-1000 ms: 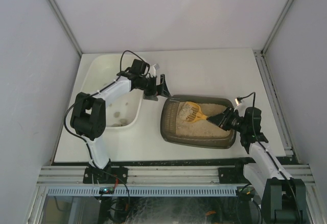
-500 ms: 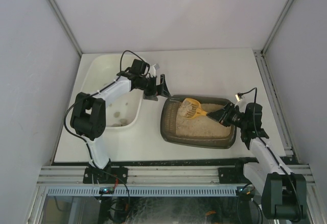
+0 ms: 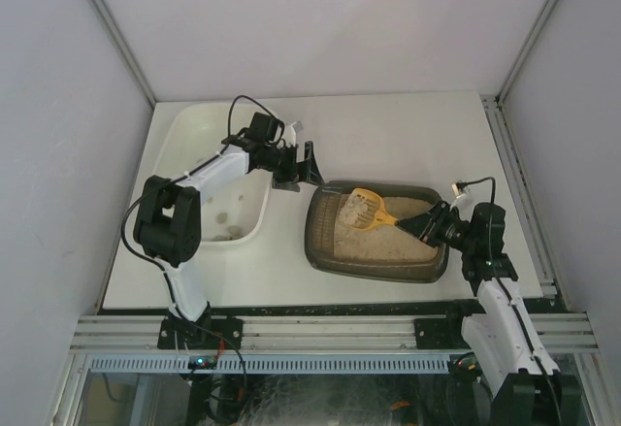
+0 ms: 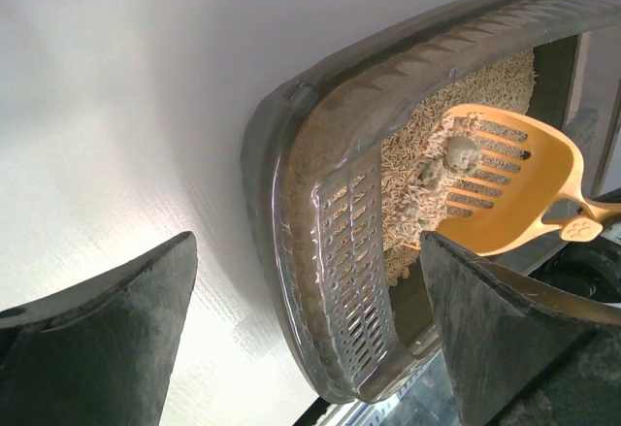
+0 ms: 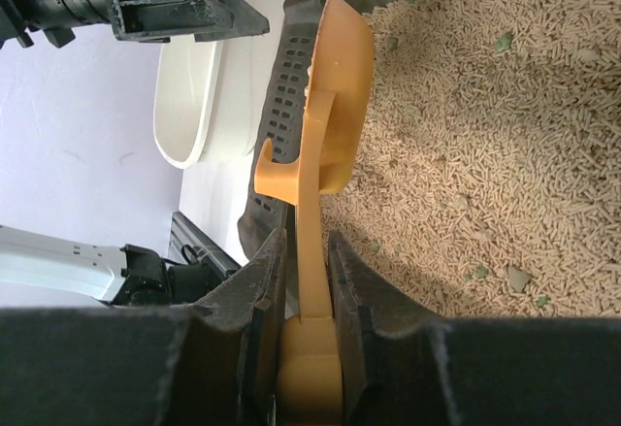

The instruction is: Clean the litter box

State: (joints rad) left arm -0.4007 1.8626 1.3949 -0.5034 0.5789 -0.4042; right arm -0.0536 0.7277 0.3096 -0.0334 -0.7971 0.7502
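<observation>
Soft, even white light comes from above; I see the table (image 3: pixel 388 135) washed pale, with faint shadows. In my left wrist view the near jaws blur into dark wedges, and the litter box (image 4: pixel 330 251) throws a soft shadow onto the table.

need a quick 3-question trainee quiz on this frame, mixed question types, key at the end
1. True or false: the left fingers, beside the far-left corner of the litter box, are open and hold nothing.
2. Multiple choice: the right fingers are shut on A) the litter box rim, B) the handle of the yellow scoop, C) nothing.
3. Fill in: in the top view, the container to the left of the litter box is the white ____.

Key: 1 true; 2 B; 3 tub.
</observation>
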